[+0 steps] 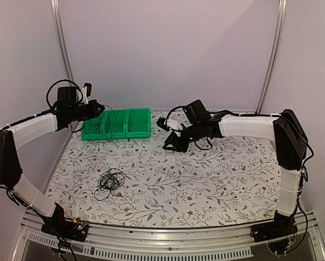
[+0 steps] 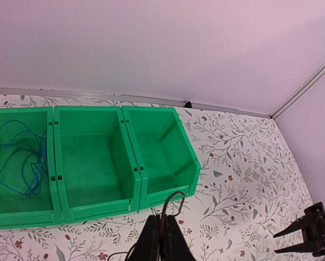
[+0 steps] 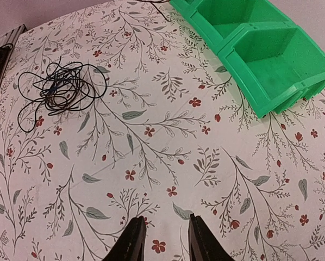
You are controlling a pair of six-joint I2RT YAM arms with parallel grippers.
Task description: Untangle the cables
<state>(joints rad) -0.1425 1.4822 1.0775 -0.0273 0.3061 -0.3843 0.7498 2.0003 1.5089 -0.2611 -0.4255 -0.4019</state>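
Note:
A tangled bundle of thin black cables lies on the floral table at the front left; it also shows in the right wrist view. My left gripper hovers at the green bin's front and is shut on one thin dark cable, which loops out past the fingertips and hangs down over the bin. A thin blue cable lies in the bin's left compartment. My right gripper is open and empty over bare table, well right of the bundle.
The green bin has three compartments; the middle and right ones hold nothing. It stands at the back left near the wall, and its right end shows in the right wrist view. The right gripper shows in the left wrist view.

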